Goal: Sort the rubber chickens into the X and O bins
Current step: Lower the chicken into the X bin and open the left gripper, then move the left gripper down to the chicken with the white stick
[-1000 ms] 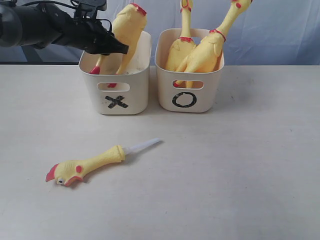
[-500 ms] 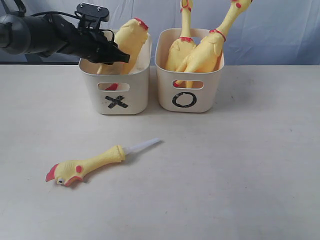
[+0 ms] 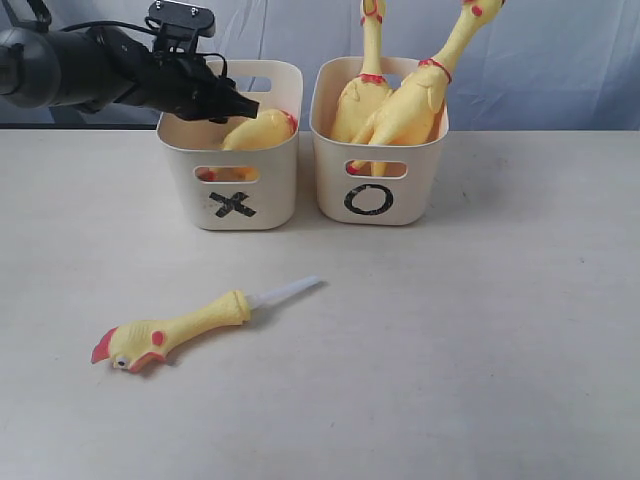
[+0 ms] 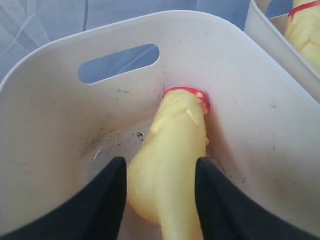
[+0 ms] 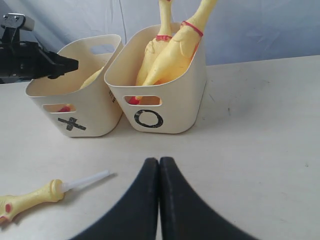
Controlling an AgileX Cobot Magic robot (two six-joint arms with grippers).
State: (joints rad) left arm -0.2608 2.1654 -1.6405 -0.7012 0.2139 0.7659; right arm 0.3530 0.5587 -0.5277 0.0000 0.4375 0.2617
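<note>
A headless rubber chicken lies slanted inside the X bin, its red neck ring against the bin wall. My left gripper hovers over that bin, open, its black fingers either side of the chicken's body with small gaps. Two long-necked chickens stand in the O bin. A thin chicken head with a white tube lies on the table in front of the X bin. My right gripper is shut and empty, high over the table in front of the bins.
The two bins stand side by side at the back of the pale table, before a blue-grey backdrop. The left arm reaches in from the back left.
The headless chicken has dropped from upright above the X bin to lying inside it. The left gripper has opened and let it go. The right gripper has not moved.
</note>
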